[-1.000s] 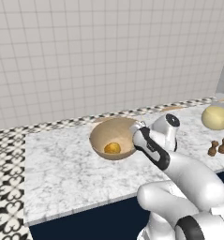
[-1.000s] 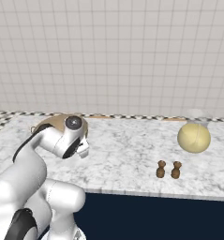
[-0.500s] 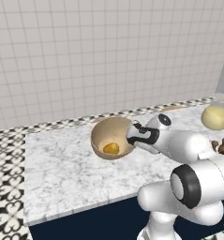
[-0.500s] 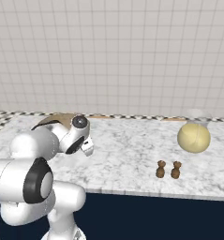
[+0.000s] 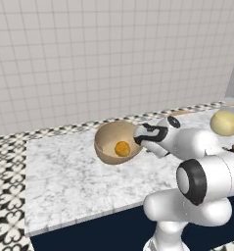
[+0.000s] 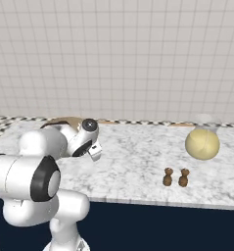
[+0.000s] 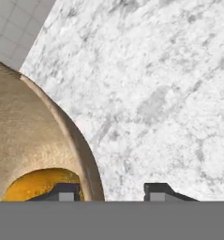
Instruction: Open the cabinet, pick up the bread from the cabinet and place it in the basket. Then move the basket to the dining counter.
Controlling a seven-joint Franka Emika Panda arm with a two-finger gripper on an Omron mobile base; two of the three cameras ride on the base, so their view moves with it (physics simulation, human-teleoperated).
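Bright, even, shadowless rendered light; sharp base views, coarse hand view

One basket (image 5: 116, 142) sits on the one marble counter (image 5: 69, 181), and one bun (image 5: 122, 148) lies inside it. One pale yellow ball (image 6: 202, 143) rests farther along the counter. Two small brown shakers stand side by side, one (image 6: 168, 177) just beside the other (image 6: 184, 178). One robot arm (image 5: 197, 162) reaches over the counter, ending in one gripper (image 7: 112, 191) with two dark fingertips (image 7: 158, 190)
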